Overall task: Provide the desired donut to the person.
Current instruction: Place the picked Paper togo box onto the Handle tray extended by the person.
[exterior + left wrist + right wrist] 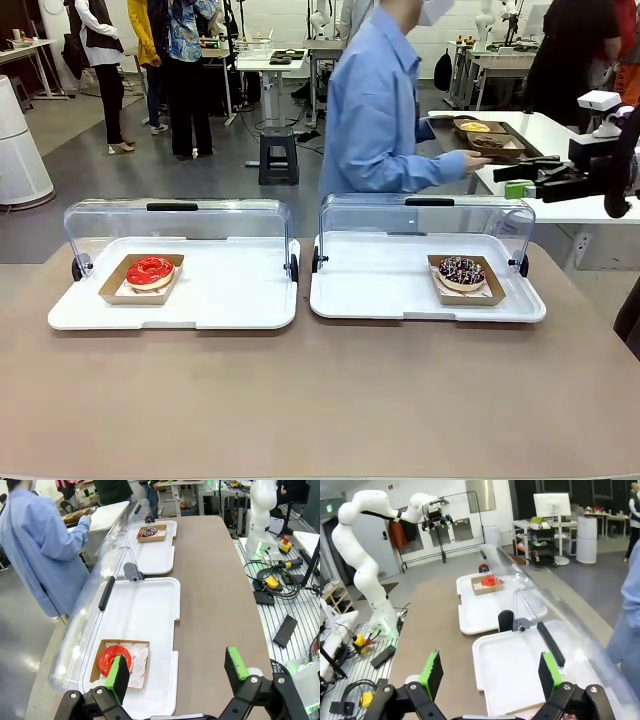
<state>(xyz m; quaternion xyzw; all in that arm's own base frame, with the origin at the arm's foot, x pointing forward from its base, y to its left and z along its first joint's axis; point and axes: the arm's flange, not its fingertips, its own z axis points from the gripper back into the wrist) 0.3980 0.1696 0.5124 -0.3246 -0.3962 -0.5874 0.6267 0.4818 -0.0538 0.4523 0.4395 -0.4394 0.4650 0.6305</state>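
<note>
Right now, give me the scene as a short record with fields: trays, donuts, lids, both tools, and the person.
left tray: white, holds the red-glazed donut in a cardboard boat
right tray: white, holds the chocolate sprinkled donut in a cardboard boat
lids: both clear covers swung open toward the far side
left tool: open, hovering out past the left end of the left tray, holding nothing
right tool: open, above the right tray, holding nothing
person: at the far side, turned toward a side table
</note>
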